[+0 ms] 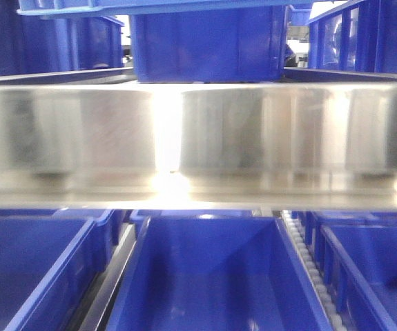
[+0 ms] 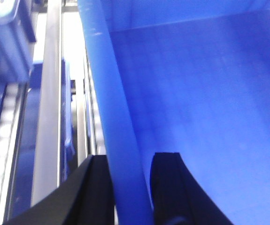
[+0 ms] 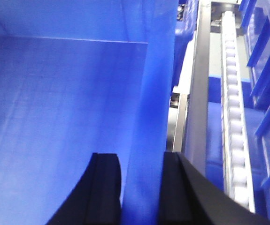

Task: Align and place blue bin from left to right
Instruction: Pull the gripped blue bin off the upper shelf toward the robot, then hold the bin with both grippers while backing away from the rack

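Observation:
The blue bin (image 1: 212, 269) is held up at the upper shelf's level, open side up and empty. In the left wrist view its left wall rim (image 2: 118, 117) runs up the frame, and my left gripper (image 2: 131, 187) straddles it, one black finger outside and one inside, shut on the wall. The bin's smooth floor (image 2: 205, 117) lies to the right. In the right wrist view my right gripper (image 3: 142, 187) is clamped the same way on the bin's right wall (image 3: 153, 93). Neither gripper shows in the front view.
A shiny metal shelf beam (image 1: 198, 138) crosses the front view below the bin. Deep blue bins stand on the lower shelf, another on the upper shelf (image 1: 205, 41). A roller track (image 3: 233, 117) runs along the lower middle bin's right, a metal rail (image 2: 50, 93) along its left.

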